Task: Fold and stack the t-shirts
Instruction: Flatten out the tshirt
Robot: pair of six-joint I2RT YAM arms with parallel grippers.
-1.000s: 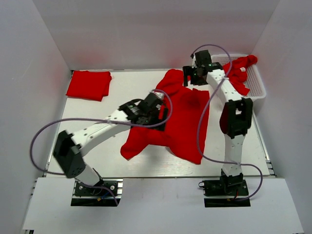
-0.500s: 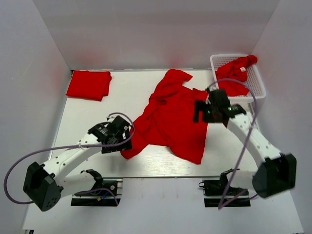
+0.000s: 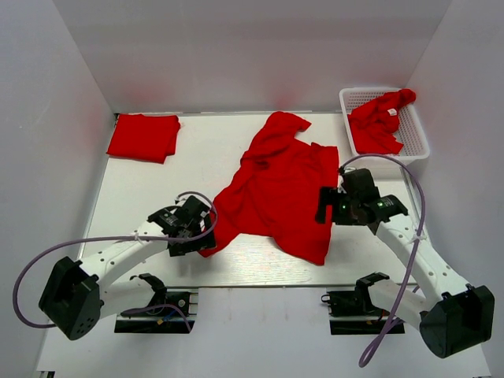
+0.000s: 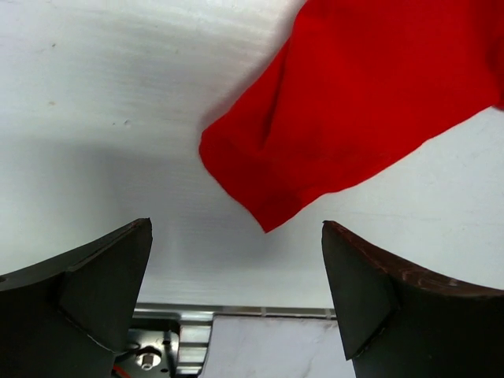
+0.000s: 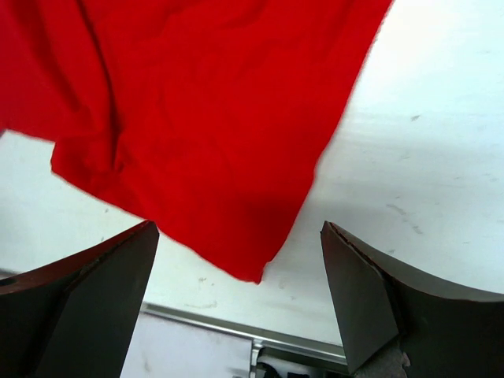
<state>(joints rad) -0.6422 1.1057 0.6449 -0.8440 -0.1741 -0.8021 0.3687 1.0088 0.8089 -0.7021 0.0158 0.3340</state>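
Note:
One red t-shirt lies spread and rumpled in the middle of the table. A second, folded one rests at the back left, and a third is heaped in the white basket. My left gripper hovers open over the spread shirt's near-left corner; nothing sits between its jaws. At the shirt's right edge my right gripper is open too, above the near-right corner, with its jaws empty.
The table's near metal edge shows just below both grippers. White walls close in the left, back and right sides. The basket stands in the back right corner.
Both arms have drawn back toward the near edge. The left came off the shirt's middle to its near-left corner; the right swung from beside the basket to the shirt's right edge.

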